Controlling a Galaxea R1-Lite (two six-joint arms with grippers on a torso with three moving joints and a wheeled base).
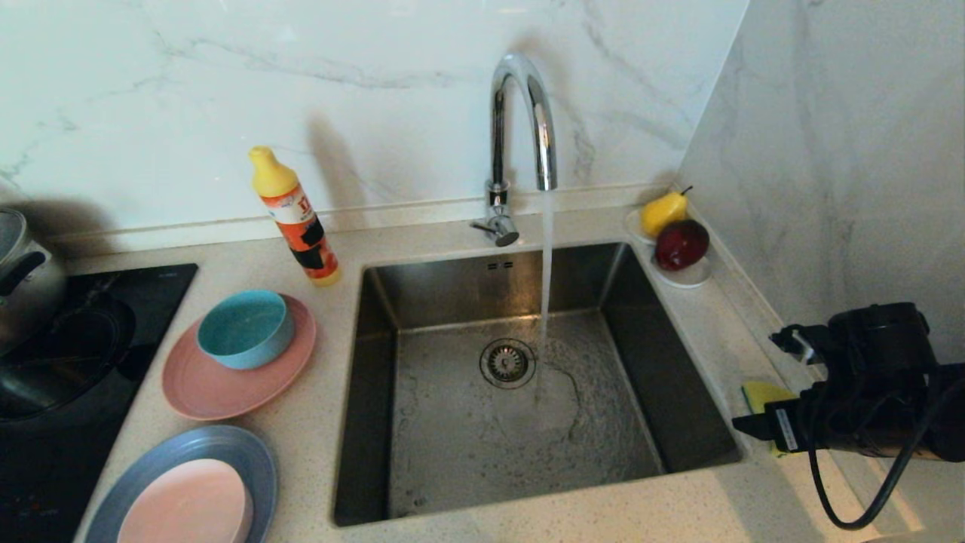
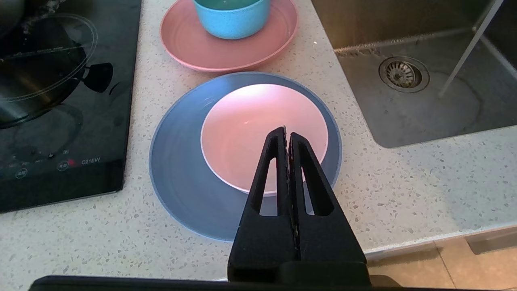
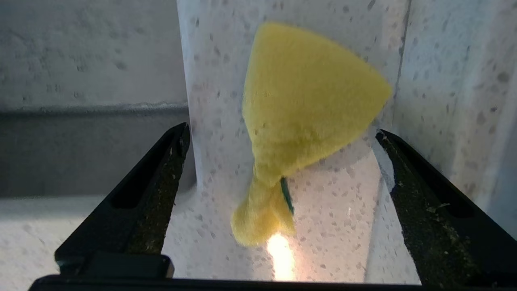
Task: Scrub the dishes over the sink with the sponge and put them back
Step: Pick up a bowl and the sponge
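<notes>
Right now your left gripper (image 2: 287,135) hangs parked, jaws pressed together, over the pale pink bowl (image 2: 258,133) on the grey-blue plate (image 2: 177,178) at the near left. Your right gripper (image 3: 282,137), far nearer the job, has its jaws spread wide and empty either side of the sponge (image 3: 303,105), which lies on the counter strip (image 1: 716,332) right of the sink (image 1: 482,422), long axis running away from the fingers, directly ahead. Farther left, the teal bowl (image 1: 245,328) sits on the salmon-pink plate (image 1: 219,388).

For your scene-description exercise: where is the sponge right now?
In the head view the sponge lies on the countertop right of the sink, by the side wall, between the open fingers of the right hand.
</notes>
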